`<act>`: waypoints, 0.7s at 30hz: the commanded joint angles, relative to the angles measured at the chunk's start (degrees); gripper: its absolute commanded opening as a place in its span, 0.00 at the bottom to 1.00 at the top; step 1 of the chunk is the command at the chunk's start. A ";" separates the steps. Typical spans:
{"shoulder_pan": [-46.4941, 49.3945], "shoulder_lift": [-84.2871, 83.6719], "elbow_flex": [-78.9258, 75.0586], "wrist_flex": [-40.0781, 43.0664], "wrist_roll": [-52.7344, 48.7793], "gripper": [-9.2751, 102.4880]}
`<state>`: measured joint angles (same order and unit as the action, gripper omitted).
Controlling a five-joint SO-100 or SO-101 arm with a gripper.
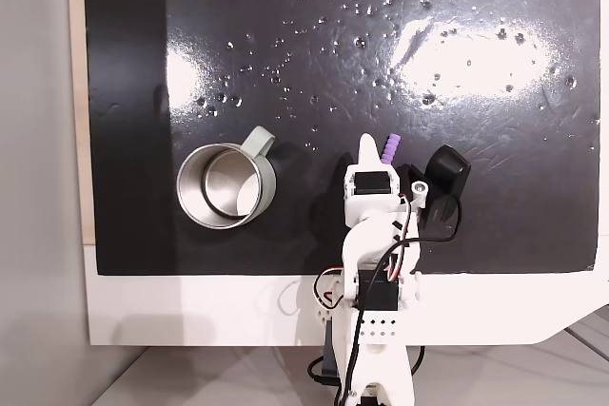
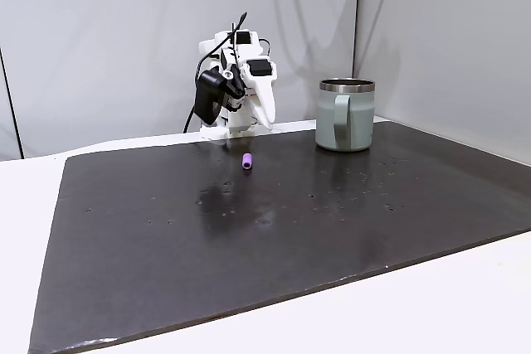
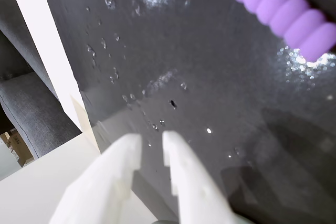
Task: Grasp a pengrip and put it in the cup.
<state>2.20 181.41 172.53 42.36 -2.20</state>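
From my end the pengrip (image 3: 286, 14) is a little light-purple rubber tube with rounded ribs, five or so bumps that I can count in the wrist view. It's lying flat on the mat (image 2: 274, 238), just ahead of the gripper (image 1: 367, 144) and to the right of its tip in a fixed view, not touching it. The gripper (image 3: 151, 150) has nothing in it, and its two white fingers (image 3: 121, 166) sit with only a thin slit between them, so basically closed.

The mat is black, glossy, full of tiny dimples and glare patches, laid on a white table (image 1: 238, 311). Plain grey walls (image 2: 124, 39) behind.

Count: one pengrip (image 2: 247, 162), one cup (image 2: 346, 115), one arm (image 2: 236, 89). The cup (image 1: 228, 185) is sage green outside, shiny steel inside, upright, handle pointing away from the arm's base, well apart from the pengrip (image 1: 390, 147).
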 commanded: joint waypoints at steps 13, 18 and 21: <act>1.23 0.70 -19.60 16.79 -3.69 0.08; 6.15 0.70 -28.04 23.03 -12.57 0.08; 10.20 0.62 -31.55 24.87 -18.98 0.08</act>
<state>9.32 181.58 146.78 65.83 -15.82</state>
